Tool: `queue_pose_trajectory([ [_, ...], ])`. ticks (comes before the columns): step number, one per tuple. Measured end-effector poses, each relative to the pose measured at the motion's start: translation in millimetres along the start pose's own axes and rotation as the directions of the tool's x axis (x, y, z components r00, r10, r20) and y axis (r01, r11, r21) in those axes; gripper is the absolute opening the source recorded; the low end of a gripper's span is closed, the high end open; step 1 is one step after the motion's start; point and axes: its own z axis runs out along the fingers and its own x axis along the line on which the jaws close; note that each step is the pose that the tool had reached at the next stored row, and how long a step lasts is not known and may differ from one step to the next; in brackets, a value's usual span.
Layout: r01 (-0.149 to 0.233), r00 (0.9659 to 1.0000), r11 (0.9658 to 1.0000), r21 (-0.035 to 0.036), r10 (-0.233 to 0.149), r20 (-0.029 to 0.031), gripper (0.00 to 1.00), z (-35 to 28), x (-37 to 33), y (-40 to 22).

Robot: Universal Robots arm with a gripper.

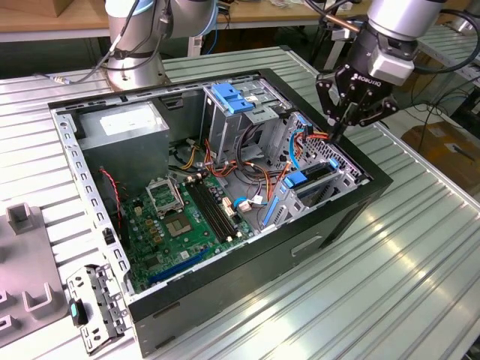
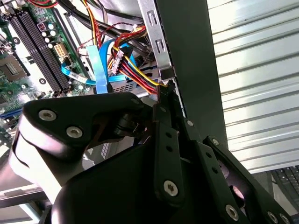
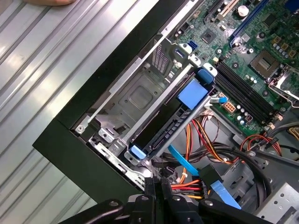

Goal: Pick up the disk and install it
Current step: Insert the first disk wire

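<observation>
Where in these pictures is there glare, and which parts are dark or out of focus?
Exterior view: bright glare on the ribbed metal table at that view's right; the motherboard is evenly lit. Second wrist view: the table strip is washed out, and the close tool is dark and soft. First wrist view: the drive bay is shaded.

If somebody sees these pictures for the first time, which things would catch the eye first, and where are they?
First, the open computer case on the ribbed metal table, with its green circuit board on the floor of the case. Next, the black end effector, reaching down at the case's corner on the exterior view's right, among red, yellow and orange wires. The disk sits on edge in its bay nearby.
</observation>
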Motion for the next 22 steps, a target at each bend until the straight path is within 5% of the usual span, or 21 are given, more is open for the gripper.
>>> queue_pose_trajectory([
  [3, -0.057, 0.9984, 0.9984, -0.0012, 0.057, 0.0012, 0.16, 0.3, -0.2, 0.2],
  [9, -0.181, 0.9836, 0.9836, -0.0037, 0.181, 0.0039, 0.16, 0.9, -0.2, 0.1],
  [14, -0.302, 0.9532, 0.9532, -0.0065, 0.302, 0.0063, 0.16, 1.5, -0.2, 0.1],
  [19, -0.329, 0.9443, 0.9443, -0.0072, 0.329, 0.0069, 0.16, 1.7, -1.2, 1.4],
  [22, -0.377, 0.9263, 0.9263, -0.0085, 0.377, 0.0075, 0.16, 2.0, -1.3, 1.5],
])
